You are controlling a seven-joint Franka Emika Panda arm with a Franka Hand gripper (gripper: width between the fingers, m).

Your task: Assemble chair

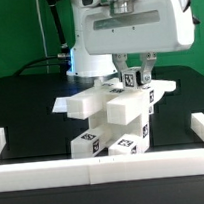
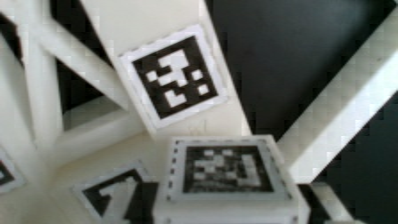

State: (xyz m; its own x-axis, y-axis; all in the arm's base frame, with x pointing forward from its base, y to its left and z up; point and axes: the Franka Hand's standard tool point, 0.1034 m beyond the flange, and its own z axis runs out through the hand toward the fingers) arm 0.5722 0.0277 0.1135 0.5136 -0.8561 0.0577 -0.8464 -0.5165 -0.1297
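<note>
One front rail: a long low white border rail [image 1: 56,174] closes the near edge, just beside the stack; least room here.
Leg blocks: two short white tagged plastic blocks [image 1: 90,142] on the black tabletop [image 1: 30,106]; a shove could slide them.
Chair: chunky white plastic part-built chair [image 1: 113,111], mid-tabletop, directly under the arm.
Top piece: small white tagged block [image 1: 131,79] at the chair's top.
Jaws: narrowly apart, straddling that top piece; they grip it.
Risk: any sideways pull or off-centre press would likely tilt the stack or unseat joints.
Side rails: white, well apart [image 1: 203,127]; open tabletop either side.
Behind: white robot base [image 1: 86,59], near.
</note>
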